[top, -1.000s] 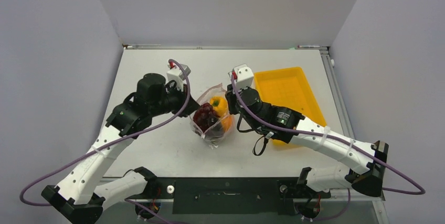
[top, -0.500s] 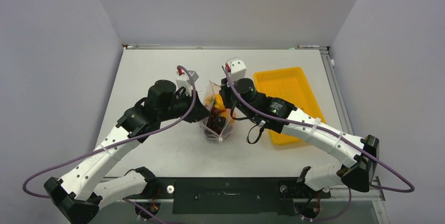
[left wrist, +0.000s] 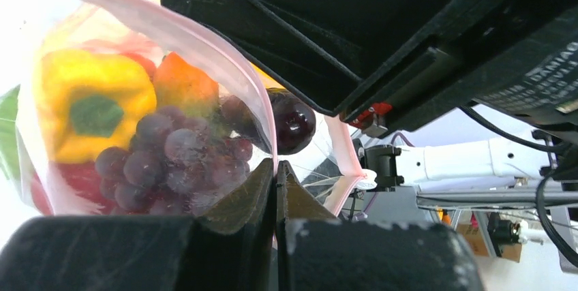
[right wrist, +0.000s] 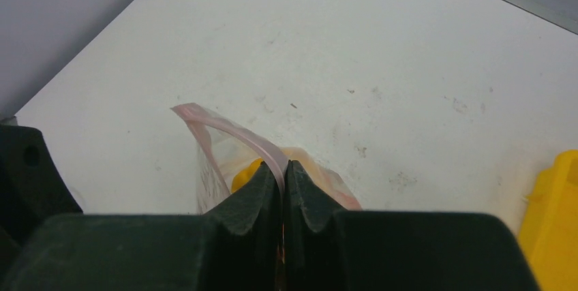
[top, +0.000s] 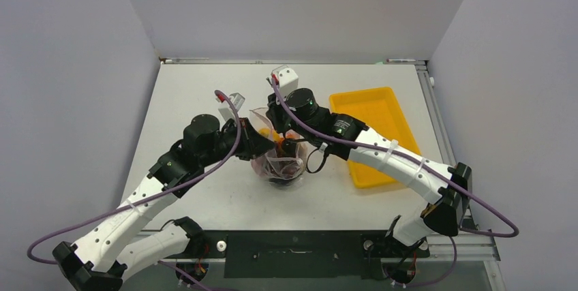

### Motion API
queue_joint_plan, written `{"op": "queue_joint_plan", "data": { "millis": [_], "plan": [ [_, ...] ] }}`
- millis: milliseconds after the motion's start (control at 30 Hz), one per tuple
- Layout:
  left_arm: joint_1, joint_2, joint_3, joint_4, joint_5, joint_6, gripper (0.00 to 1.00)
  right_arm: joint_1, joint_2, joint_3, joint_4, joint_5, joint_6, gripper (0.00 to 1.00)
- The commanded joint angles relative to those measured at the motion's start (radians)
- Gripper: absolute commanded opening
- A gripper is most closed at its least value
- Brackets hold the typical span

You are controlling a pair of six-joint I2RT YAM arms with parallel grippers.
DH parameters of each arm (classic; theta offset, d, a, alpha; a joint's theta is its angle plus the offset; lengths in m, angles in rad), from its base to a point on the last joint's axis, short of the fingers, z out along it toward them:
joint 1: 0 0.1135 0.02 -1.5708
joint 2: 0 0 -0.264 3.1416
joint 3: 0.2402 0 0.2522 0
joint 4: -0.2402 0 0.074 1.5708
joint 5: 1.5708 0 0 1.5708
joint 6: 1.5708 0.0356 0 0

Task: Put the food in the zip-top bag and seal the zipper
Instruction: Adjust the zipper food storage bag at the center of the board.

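Fingers of the left gripper (left wrist: 275, 170) are clamped on the zipper (left wrist: 199, 40); the right gripper (right wrist: 283, 170) pinches it likewise. At the top view's centre, the bag (top: 279, 163) holds pepper (left wrist: 85, 107) and grapes (left wrist: 170, 161), around the left fingertips.

clear zip-top bag (top: 279, 163) stands upright, food (left wrist: 170, 158) inside, pink zipper (left wrist: 204, 44) unsealed.

Black motor housing (left wrist: 538, 76): white lettering, cropped at frame edge, unreadable. No other text legible.

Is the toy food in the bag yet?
In: yellow toy pepper and dark grape bunch show through the clear pink-edged plastic bag.
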Motion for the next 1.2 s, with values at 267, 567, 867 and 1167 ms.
{"op": "queue_joint_plan", "data": {
  "millis": [267, 567, 867, 1167],
  "plan": [
    [-0.003, -0.047, -0.124, 0.197, -0.13, -0.11, 0.0, -0.01, 0.049, 0.022, 0.064, -0.141, -0.034, 0.05],
    [-0.003, -0.073, -0.119, 0.186, -0.151, -0.103, 0.0, -0.01, -0.018, -0.021, 0.098, -0.115, -0.041, 0.25],
    [-0.002, -0.111, -0.129, 0.165, -0.174, -0.104, 0.0, -0.008, -0.15, -0.09, 0.134, -0.07, -0.02, 0.57],
    [-0.003, -0.117, -0.14, 0.17, -0.178, -0.104, 0.0, 0.003, -0.357, -0.276, 0.161, -0.092, 0.009, 0.63]
  ]
}}
